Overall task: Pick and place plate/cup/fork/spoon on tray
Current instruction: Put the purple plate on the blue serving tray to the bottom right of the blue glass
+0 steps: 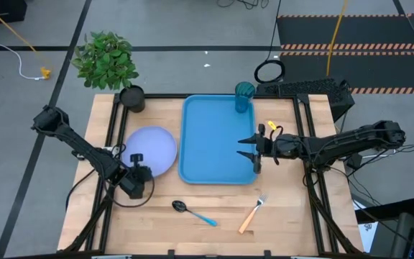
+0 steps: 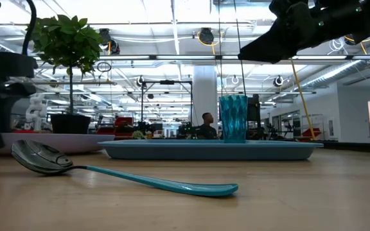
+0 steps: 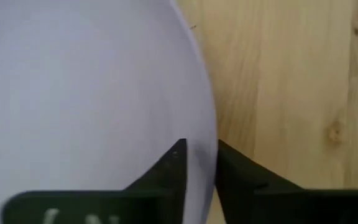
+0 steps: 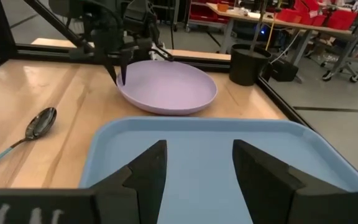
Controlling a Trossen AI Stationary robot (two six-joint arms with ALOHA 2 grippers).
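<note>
The lavender plate (image 1: 152, 147) lies on the table left of the blue tray (image 1: 214, 162). My left gripper (image 1: 136, 159) points down at the plate's near rim and is shut on it; it also shows in the right wrist view (image 4: 123, 76). My right gripper (image 1: 244, 147) hangs open and empty over the tray's right side, clear of it. The teal cup (image 1: 244, 97) stands upright in the tray's far right corner. The spoon (image 1: 192, 211) and the fork (image 1: 252, 214) lie on the table near the front edge. My left gripper pinches the plate's near rim (image 3: 211, 146) between its two fingers, one finger (image 3: 166, 168) over the plate's inside and the other (image 3: 244, 177) outside the rim. The fingers come from above, pointing down. The plate looks to lie on the table.
A black pot with a green plant (image 1: 130, 98) stands at the table's far left, just beyond the plate. Black rails (image 1: 307, 137) run along the table's sides. Bare wood lies between the tray and the cutlery.
</note>
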